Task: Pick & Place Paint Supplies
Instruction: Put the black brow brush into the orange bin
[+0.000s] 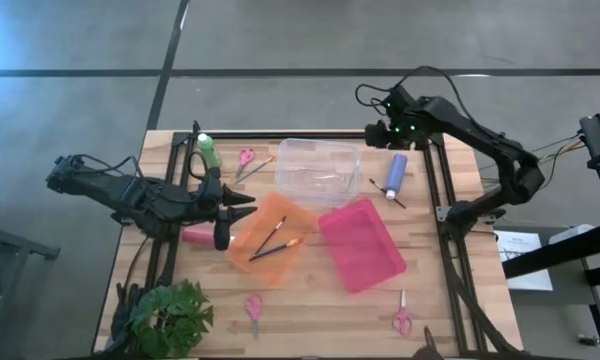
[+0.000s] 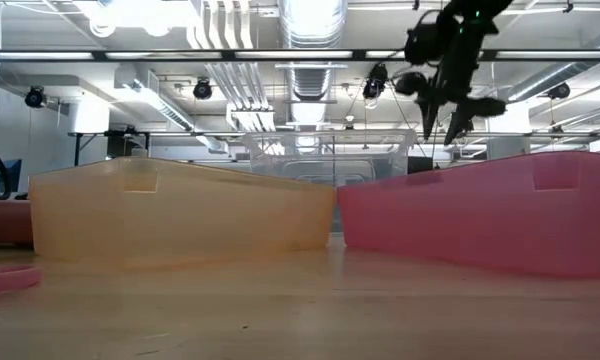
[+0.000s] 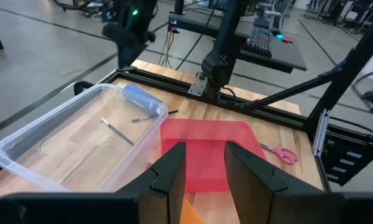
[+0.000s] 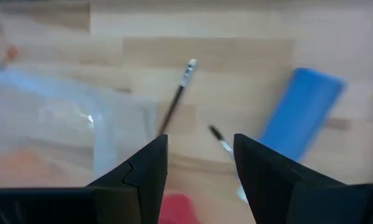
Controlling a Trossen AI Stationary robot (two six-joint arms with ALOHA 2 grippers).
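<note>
With the right gripper (image 1: 384, 131) held part-open and empty above the blue bottle (image 1: 396, 174) and brush (image 1: 386, 190) beside the clear bin (image 1: 320, 150), a descent is judged next, while the left gripper (image 1: 242, 208) waits, empty.

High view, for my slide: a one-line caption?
Two arms over a table; brushes in the orange tray, blue bottle lying loose.

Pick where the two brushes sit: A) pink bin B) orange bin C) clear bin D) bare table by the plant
B: in the high view both brushes lie inside the orange bin, beside the left gripper; the pink bin shows nothing in it.
</note>
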